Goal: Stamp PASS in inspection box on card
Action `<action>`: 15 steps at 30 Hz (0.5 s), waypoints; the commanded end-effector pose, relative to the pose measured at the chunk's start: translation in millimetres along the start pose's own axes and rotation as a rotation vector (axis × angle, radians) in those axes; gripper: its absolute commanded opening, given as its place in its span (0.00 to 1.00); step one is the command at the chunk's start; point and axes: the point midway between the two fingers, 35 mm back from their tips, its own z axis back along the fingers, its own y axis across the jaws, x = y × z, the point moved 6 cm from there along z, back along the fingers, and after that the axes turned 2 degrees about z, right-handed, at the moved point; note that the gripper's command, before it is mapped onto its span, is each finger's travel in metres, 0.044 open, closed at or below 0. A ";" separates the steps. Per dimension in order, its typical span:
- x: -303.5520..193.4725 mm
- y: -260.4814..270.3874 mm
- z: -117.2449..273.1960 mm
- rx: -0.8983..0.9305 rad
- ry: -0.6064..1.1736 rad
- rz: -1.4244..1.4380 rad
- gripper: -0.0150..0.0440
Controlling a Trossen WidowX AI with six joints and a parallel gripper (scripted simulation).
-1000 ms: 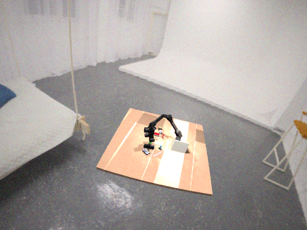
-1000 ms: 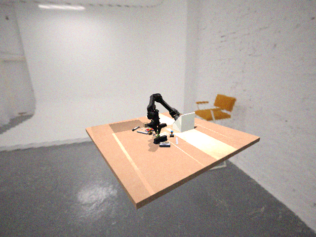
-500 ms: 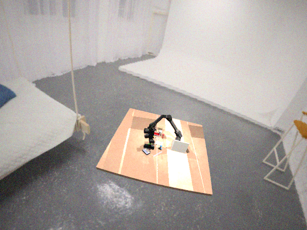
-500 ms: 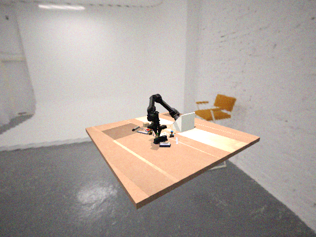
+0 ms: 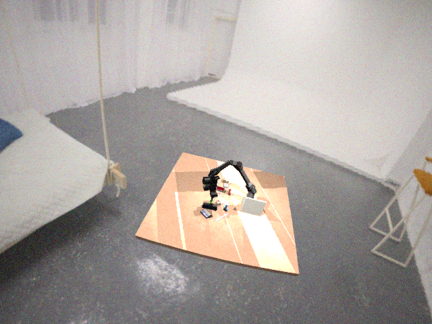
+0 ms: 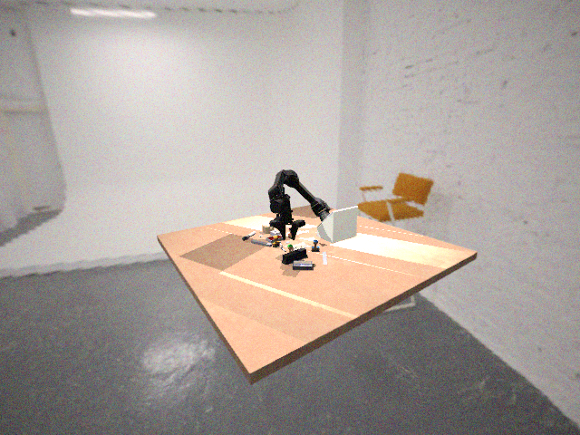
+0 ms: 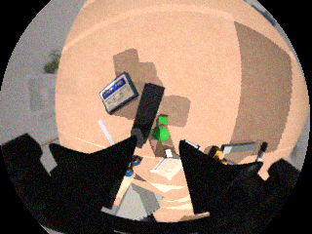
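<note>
Wooden tabletop; black block beside green-knobbed stamp; gripper open, nothing held.

The tool has a gap between its fingers, with a green knob below. A big black block is in the way, close to one side.

Below us we see our black two-fingered gripper standing open, with a green round-knobbed stamp ahead of its fingertips. Beside the stamp lies a long black block, and past that we see a dark-rimmed rectangular pad with a blue-and-white label.
</note>
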 end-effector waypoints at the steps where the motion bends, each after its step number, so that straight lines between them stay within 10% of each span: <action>1: -2.1 11.4 56.3 0.003 -0.025 0.005 0.70; 15: -3.7 12.6 65.5 0.003 -0.024 0.006 0.70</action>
